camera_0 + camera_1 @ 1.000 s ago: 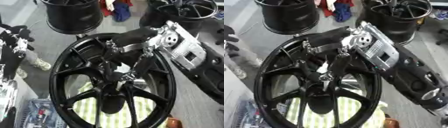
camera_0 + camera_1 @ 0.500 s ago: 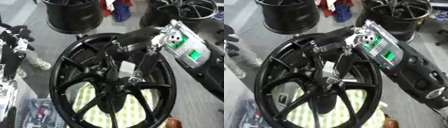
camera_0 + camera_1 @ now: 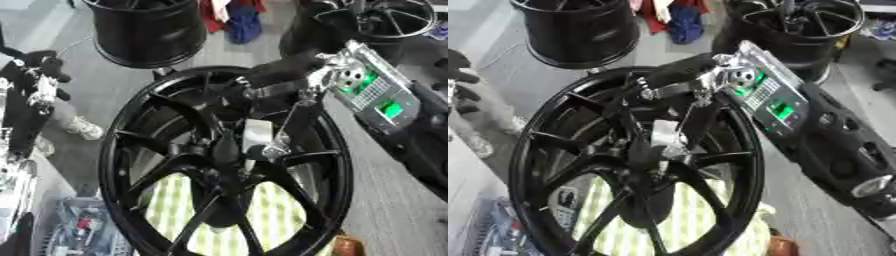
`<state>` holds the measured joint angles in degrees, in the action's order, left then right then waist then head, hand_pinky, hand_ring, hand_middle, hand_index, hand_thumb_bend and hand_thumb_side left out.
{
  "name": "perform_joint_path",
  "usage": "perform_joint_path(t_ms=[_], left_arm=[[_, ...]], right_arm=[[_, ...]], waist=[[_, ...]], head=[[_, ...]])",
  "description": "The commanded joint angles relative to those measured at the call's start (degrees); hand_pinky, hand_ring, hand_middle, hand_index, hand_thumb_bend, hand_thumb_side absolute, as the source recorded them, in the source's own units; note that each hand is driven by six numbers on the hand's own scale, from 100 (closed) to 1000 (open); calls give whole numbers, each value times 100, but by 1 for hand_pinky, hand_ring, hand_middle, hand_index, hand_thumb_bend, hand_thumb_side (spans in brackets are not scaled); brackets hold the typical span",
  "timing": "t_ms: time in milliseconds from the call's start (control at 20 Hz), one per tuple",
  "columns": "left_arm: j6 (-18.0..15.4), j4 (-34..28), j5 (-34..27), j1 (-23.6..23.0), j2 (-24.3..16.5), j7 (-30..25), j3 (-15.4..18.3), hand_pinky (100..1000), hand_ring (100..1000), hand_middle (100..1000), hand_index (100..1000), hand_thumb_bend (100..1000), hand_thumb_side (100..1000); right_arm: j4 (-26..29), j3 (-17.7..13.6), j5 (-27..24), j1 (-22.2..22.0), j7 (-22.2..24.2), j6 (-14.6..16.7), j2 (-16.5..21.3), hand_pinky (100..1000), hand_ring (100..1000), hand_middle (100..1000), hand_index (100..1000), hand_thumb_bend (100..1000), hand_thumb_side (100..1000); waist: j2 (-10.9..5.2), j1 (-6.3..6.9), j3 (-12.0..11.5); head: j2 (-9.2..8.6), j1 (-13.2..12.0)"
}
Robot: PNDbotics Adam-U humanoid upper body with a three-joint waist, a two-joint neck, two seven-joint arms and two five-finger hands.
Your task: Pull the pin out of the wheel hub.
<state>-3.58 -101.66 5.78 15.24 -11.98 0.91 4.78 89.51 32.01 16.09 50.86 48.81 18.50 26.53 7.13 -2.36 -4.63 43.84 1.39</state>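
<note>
Nearest the camera, a yellow-green checked cloth (image 3: 262,210) shows through the lower spokes of the wheel hub (image 3: 219,165), and a grey bin of small parts (image 3: 83,232) sits at the lower left; the wheel hub is a large black rim with thin spokes, tilted so that its face fills the middle of both views; at its centre, where the spokes meet, a pale silvery piece (image 3: 256,137) stands just above the boss, and whether this is the pin or part of the hand cannot be told; the right hand (image 3: 677,117) reaches down from the upper right across the rim, its dark fingers (image 3: 293,122) extended toward that centre and ending right at the pale piece; whether they pinch it or only touch it is hidden by blur and by the spokes; behind the hand the forearm carries a silver plate with green lights (image 3: 767,97); the left hand (image 3: 39,82) hangs at the left edge, well apart from the wheel, its fingers curled and holding nothing; farther back, 2 more black rims (image 3: 144,30) (image 3: 798,25) stand on the grey floor, with red and blue cloth (image 3: 236,17) between them.
</note>
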Motion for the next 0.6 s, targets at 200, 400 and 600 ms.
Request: perform_joint_path(t_ms=[200,400,600], left_arm=[[-3,-84,-10,67,-50,2,18,452,592,630,742,260,594],[-2,-85,-9,70,-46,-1,16,452,592,630,742,259,595],[-3,-88,-11,72,-47,-4,16,452,592,630,742,258,595]], right_arm=[[-331,-239,520,-5,54,193,93,862,917,893,982,284,303],[-602,-202,783,-55,69,290,40,818,880,871,966,268,296],[-853,-149,884,-74,204,409,-34,703,786,822,934,243,284]], waist=[[-72,42,10],[-70,47,14],[-69,57,9]], head=[[28,-24],[28,-26],[28,-27]])
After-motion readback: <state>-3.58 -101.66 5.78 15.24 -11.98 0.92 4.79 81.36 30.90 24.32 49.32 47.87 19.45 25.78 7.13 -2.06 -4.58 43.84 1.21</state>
